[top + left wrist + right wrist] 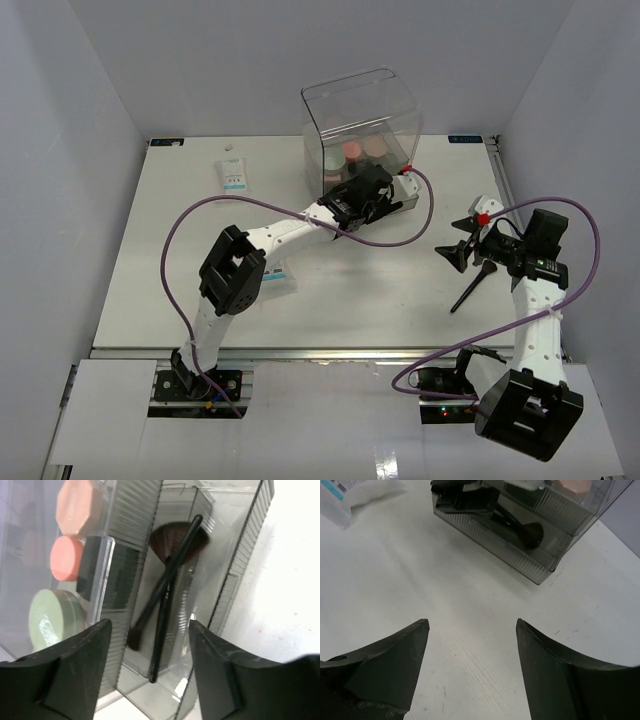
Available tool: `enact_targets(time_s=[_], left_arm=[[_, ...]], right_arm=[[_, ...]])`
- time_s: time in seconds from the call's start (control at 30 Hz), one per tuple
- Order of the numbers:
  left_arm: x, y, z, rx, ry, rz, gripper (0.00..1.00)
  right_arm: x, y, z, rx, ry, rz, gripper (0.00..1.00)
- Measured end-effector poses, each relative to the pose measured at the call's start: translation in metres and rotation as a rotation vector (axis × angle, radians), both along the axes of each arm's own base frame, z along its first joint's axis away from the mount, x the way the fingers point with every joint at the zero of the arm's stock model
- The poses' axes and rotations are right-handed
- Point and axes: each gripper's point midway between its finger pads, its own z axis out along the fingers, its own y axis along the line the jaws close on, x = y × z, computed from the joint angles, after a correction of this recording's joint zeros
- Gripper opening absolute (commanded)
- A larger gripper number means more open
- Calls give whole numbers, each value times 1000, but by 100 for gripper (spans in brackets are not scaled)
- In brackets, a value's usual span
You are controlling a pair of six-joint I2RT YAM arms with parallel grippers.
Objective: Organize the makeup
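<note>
Of the makeup, two thin black brushes (170, 580) lie crossed in a pulled-out dark drawer (240, 565) of the clear box (360, 110). Pink compacts (65, 557) and a pale green one (50, 620) sit in the compartment beside it. My left gripper (150, 625) (375, 195) hovers open right over the drawer's near end, with nothing between its fingers. Another black brush (468, 288) lies on the table at the right. My right gripper (455, 240) (472, 622) hangs open over bare table just beside that brush. A white sachet (235, 176) (350, 495) lies at the back left.
A second white sachet (280, 276) lies partly under the left arm. The clear box stands at the back middle of the white table (180, 250). Purple cables loop from both arms over the table. Grey walls close in the left, back and right sides.
</note>
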Motion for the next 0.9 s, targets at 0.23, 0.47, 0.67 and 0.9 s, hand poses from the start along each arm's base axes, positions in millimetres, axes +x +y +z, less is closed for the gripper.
enact_targets(time_s=[0.23,0.47,0.67,0.9], left_arm=[[-52,26,25,-138,119,-22,98],[-138,96,130,-475,72,-72,98],[-183,161,151,-637,0,-44,98],[-192,194,120,-671,-22,48,98]], right_arm=[[21,-42,-16,-229,112,-91,79],[1,-78,-62,-540,241,18,98],[-55,-88,-126,-811,239,281,96],[-38,-91,-150,-954,192,434,93]])
